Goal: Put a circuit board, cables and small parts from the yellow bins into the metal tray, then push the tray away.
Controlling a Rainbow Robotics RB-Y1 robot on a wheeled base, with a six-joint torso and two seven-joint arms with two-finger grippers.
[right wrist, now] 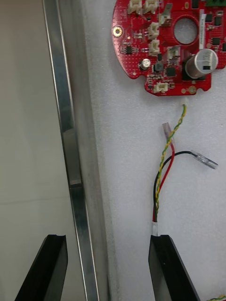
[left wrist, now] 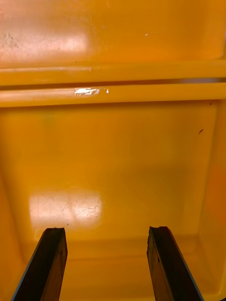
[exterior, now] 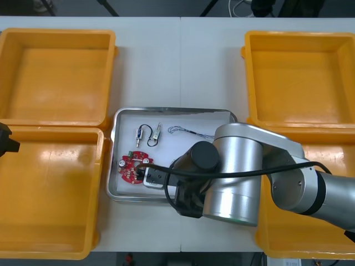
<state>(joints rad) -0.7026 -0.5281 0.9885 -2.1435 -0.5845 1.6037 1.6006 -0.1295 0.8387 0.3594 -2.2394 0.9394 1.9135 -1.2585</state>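
Observation:
The metal tray (exterior: 115, 166), white inside, lies between the yellow bins. In it are a round red circuit board (exterior: 133, 166), a black cable with small metal parts (exterior: 147, 133) and a thin twisted cable (exterior: 187, 131). My right arm (exterior: 238, 172) reaches over the tray's near side. In its wrist view the right gripper (right wrist: 108, 237) is open astride the tray's rim (right wrist: 70, 155), one finger (right wrist: 44, 268) outside and the other inside on the white liner. Ahead of it lie a red and yellow cable (right wrist: 165, 164) and the circuit board (right wrist: 160, 47). My left gripper (left wrist: 106, 230) hangs open over a bin.
Two yellow bins (exterior: 55, 77) (exterior: 50, 194) stand left of the tray and another (exterior: 302, 77) at the far right, their floors bare. The near right bin (exterior: 310, 246) is largely hidden under my right arm. The left gripper (exterior: 6, 143) shows at the left edge.

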